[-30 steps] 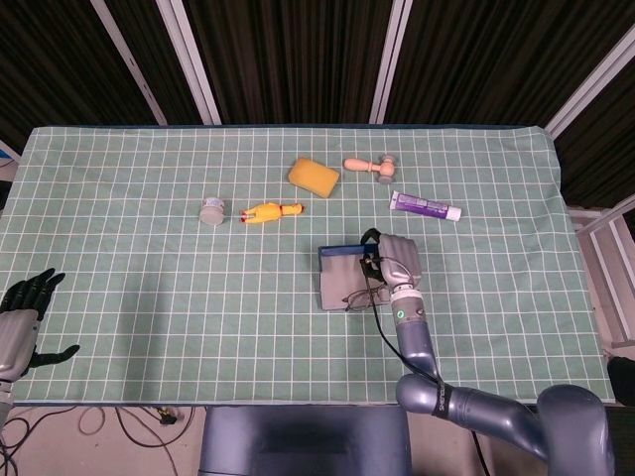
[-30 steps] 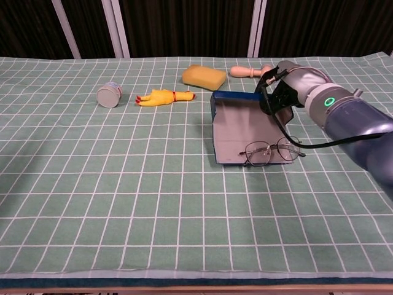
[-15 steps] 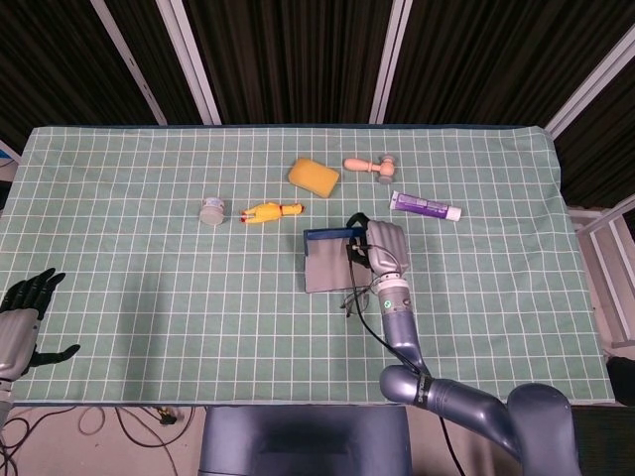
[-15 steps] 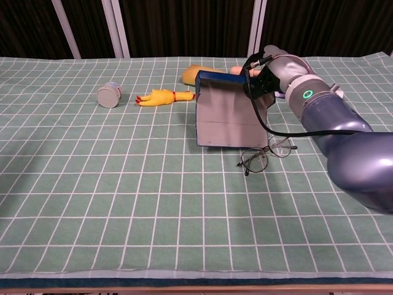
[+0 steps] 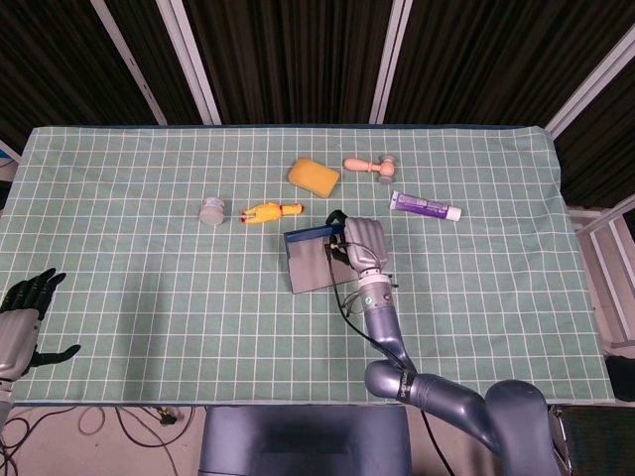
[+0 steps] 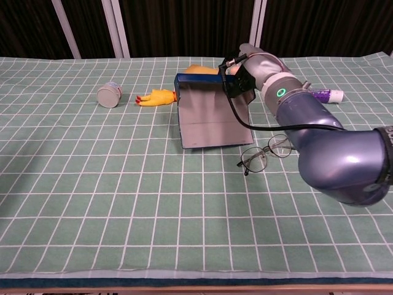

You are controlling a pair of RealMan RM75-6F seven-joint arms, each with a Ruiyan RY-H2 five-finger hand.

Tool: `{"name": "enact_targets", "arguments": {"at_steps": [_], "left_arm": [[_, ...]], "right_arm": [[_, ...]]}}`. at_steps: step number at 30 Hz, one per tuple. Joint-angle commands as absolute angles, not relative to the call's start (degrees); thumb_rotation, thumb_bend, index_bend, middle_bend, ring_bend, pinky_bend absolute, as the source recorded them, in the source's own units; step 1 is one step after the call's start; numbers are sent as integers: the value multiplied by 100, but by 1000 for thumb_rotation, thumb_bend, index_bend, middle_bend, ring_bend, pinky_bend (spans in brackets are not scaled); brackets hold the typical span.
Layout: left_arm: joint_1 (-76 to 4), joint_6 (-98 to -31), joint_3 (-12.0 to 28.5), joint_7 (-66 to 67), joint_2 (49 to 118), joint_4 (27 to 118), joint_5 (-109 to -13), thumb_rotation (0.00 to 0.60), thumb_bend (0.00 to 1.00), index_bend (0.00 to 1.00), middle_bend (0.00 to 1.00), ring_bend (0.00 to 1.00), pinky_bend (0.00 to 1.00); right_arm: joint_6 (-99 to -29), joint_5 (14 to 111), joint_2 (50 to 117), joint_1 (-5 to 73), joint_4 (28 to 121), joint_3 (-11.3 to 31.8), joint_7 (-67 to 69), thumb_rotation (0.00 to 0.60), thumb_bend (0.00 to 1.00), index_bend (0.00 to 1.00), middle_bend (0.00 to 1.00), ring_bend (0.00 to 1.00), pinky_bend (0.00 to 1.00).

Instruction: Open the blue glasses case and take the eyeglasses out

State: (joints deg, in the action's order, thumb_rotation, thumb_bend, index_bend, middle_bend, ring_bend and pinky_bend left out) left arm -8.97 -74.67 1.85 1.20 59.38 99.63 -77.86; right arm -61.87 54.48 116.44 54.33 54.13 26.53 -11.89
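While gripping blue case [image 6: 209, 114], right hand [image 6: 245, 70] bent over; eyeglasses [image 6: 265, 153] apart.

Beyond the right hand: yellow sponge [image 5: 314, 177], wooden mallet [image 5: 368, 166], purple tube [image 5: 425, 206]. To its left: yellow rubber chicken [image 5: 270, 211], small grey jar [image 5: 211, 210].

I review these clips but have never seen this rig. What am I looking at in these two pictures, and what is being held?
A two-armed robot with human-like hands works at a table with a green checked cloth. One picture looks down from its head, the other looks forward from its chest. The right hand holds the opened blue glasses case. The eyeglasses lie on the cloth beside it, already out. The left hand sits at the table's edge, fingers apart, holding nothing. Also there: a yellow sponge, a rubber chicken, a small jar, a purple tube and a wooden mallet.
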Motion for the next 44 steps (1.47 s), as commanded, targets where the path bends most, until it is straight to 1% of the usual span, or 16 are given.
{"name": "enact_targets", "arguments": {"at_steps": [1, 3, 4, 6, 7, 8, 15, 19, 24, 25, 28, 29, 31, 34, 36, 44], "left_arm": [[-898, -7468, 183, 122, 5934, 9963, -7795, 600, 36, 0, 0, 0, 0], [-896, -7474, 181, 119, 5934, 9966, -7804, 600, 35, 0, 0, 0, 0], [-894, -7480, 181, 118, 5934, 9966, -7808, 600, 35, 0, 0, 0, 0], [-892, -7488, 181, 114, 5934, 9967, -7814, 600, 36, 0, 0, 0, 0], [-891, -7488, 178, 112, 5935, 9966, -7819, 600, 36, 0, 0, 0, 0], [-891, -7487, 177, 112, 5935, 9965, -7822, 600, 36, 0, 0, 0, 0], [-869, -7566, 144, 180, 5964, 9951, -7931, 600, 36, 0, 0, 0, 0], [-853, -7627, 151, 194, 5992, 9901, -7961, 600, 36, 0, 0, 0, 0], [-854, -7650, 137, 244, 6017, 9854, -8017, 600, 36, 0, 0, 0, 0], [-854, -7658, 133, 258, 6026, 9845, -8034, 600, 36, 0, 0, 0, 0], [-849, -7699, 128, 300, 6051, 9813, -8082, 600, 36, 0, 0, 0, 0], [-838, -7759, 136, 305, 6070, 9783, -8127, 600, 36, 0, 0, 0, 0], [-822, -7815, 140, 299, 6098, 9744, -8162, 600, 36, 0, 0, 0, 0], [-791, -7911, 132, 305, 6144, 9675, -8236, 600, 35, 0, 0, 0, 0], [-779, -7948, 127, 322, 6166, 9647, -8270, 600, 25, 0, 0, 0, 0], [-745, -8096, 133, 421, 6255, 9549, -8377, 600, 0, 0, 0, 0, 0]], "right_arm": [[-6145, 5426, 11741, 5483, 5354, 2683, -1220, 600, 528, 533, 890, 965, 972], [-6137, 5414, 11800, 5509, 5315, 2701, -1245, 600, 463, 382, 887, 962, 970], [-6123, 5410, 11827, 5523, 5303, 2700, -1276, 600, 412, 264, 884, 960, 968], [-6109, 5424, 11849, 5537, 5314, 2684, -1347, 600, 343, 102, 880, 958, 965], [-6118, 5431, 11852, 5535, 5330, 2673, -1395, 600, 311, 34, 879, 958, 964], [-6125, 5433, 11852, 5533, 5352, 2668, -1427, 600, 296, 10, 878, 957, 964], [-6448, 5422, 11662, 5341, 6261, 2671, -1802, 600, 263, 0, 874, 952, 960], [-6701, 5468, 11182, 4947, 7171, 2421, -2144, 600, 261, 0, 832, 912, 910], [-7063, 5361, 10338, 4282, 8605, 1931, -2712, 600, 261, 0, 607, 718, 637], [-7154, 5359, 10127, 4134, 8943, 1798, -2826, 600, 260, 0, 585, 693, 609], [-7352, 5410, 9550, 3775, 9748, 1421, -3074, 600, 232, 0, 406, 474, 423], [-7574, 5565, 9084, 3485, 10214, 1050, -3270, 600, 210, 0, 327, 375, 372], [-7707, 5776, 8673, 3277, 10620, 796, -3302, 600, 167, 0, 201, 217, 321], [-8008, 6236, 7948, 2870, 11057, 318, -3290, 600, 111, 0, 38, 39, 271], [-8147, 6477, 7656, 2684, 11166, 130, -3224, 600, 88, 0, 0, 1, 255], [-8786, 7354, 6764, 1917, 11041, -456, -2706, 600, 54, 0, 0, 0, 245]]}}
